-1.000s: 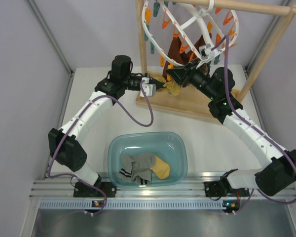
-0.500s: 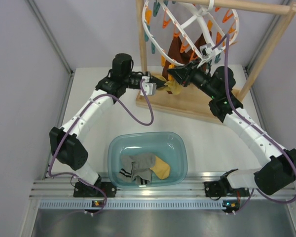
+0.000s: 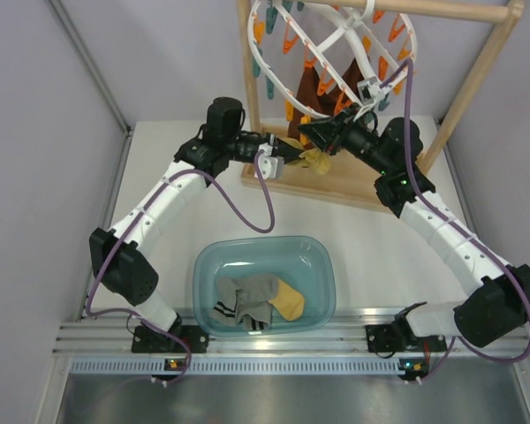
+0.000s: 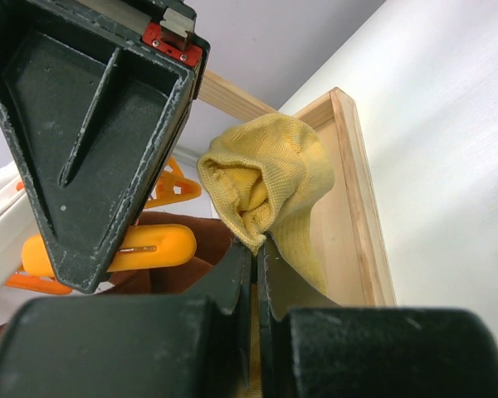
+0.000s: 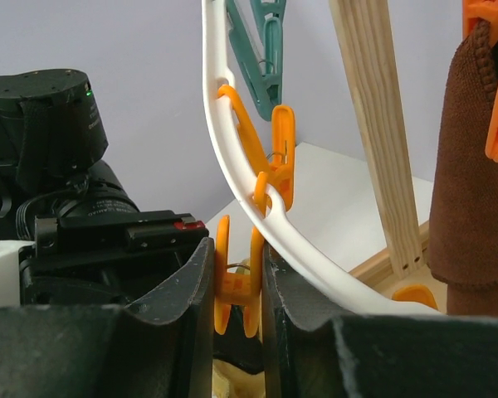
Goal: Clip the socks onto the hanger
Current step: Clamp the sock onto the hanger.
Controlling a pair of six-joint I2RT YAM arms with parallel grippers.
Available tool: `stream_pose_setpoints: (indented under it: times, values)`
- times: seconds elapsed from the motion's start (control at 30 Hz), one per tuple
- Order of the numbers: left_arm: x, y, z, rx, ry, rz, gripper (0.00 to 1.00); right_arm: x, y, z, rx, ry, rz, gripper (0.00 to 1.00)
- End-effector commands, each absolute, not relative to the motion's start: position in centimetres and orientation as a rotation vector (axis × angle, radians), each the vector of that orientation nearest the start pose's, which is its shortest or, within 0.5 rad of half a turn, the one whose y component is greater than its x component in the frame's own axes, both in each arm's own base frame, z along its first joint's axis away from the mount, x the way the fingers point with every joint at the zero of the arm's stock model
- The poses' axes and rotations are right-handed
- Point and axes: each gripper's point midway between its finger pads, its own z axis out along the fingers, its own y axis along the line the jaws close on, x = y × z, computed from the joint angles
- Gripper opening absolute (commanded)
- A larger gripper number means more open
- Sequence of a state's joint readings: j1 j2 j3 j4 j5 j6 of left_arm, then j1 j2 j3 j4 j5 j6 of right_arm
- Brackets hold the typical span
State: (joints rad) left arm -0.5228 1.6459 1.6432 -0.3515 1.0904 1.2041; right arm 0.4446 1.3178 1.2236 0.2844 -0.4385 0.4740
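Observation:
A mustard-yellow sock (image 4: 270, 178) hangs bunched from my left gripper (image 4: 256, 249), which is shut on its edge. In the top view the left gripper (image 3: 281, 155) holds this sock (image 3: 314, 160) under the lower rim of the white hanger (image 3: 253, 53). My right gripper (image 5: 236, 261) is shut on an orange clip (image 5: 237, 286) that dangles from the hanger ring (image 5: 232, 170); its jaws squeeze the clip's handles. The right gripper (image 3: 313, 132) sits just right of the sock. More socks lie in the teal bin (image 3: 263, 240): grey ones (image 3: 247, 296) and a yellow one (image 3: 290, 302).
The hanger hangs from a wooden rack with an upright post (image 3: 246, 88) and a flat base (image 3: 353, 181). Dark brown socks (image 3: 318, 84) are clipped on the hanger. Teal clips (image 5: 261, 50) and orange ones dangle round the ring. Grey walls enclose the table.
My left gripper has carried the yellow sock a little to the right, closer to the right gripper. The hanger ring and the wooden rack have shifted slightly to the left.

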Motion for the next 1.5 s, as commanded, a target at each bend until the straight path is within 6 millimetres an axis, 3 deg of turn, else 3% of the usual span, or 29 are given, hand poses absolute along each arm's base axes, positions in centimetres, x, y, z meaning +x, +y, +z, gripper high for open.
stream_pose_setpoints:
  times: [0.0,0.53,1.47]
  values:
    - [32.8,-35.2,37.6,1.666,0.441,-0.53,0.0,33.2,27.6,44.0,-0.467,1.328,1.135,0.0]
    - [34.1,-35.0,38.9,1.612,0.464,-0.528,0.0,33.5,26.9,44.0,-0.443,1.341,1.17,0.0]
    - [34.6,-33.6,40.6,1.571,0.49,-0.551,0.0,34.0,26.7,43.7,-0.452,1.344,1.145,0.0]
